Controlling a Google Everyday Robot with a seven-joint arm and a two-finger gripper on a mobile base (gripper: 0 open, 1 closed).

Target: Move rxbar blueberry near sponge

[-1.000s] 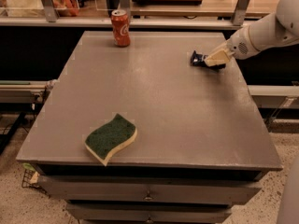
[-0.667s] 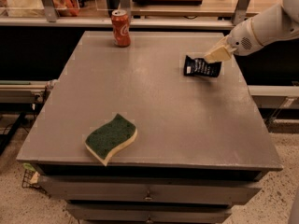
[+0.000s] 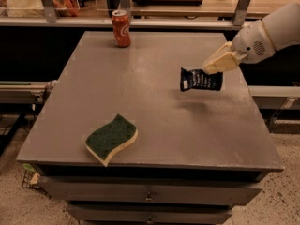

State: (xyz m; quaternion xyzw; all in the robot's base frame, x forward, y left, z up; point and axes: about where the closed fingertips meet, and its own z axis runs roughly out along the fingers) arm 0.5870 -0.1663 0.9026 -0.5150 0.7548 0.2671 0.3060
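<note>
Gripper at three o'clock above desk, jaws pinching only edge of snack bar, liable to drop it short of seven-o'clock sponge.

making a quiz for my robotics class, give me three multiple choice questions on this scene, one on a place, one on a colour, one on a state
1. Where on the table is the sponge? A front left corner B back right corner C centre back
2. What colour is the can? A blue B red C green
3. What state is the rxbar blueberry in? A flat on the table B under the sponge C held above the table by the gripper

1 A: it lies by the front left corner. 2 B: its body is red. 3 C: the gripper, over the table's right side, is shut on its upper edge, a shadow beneath.
</note>
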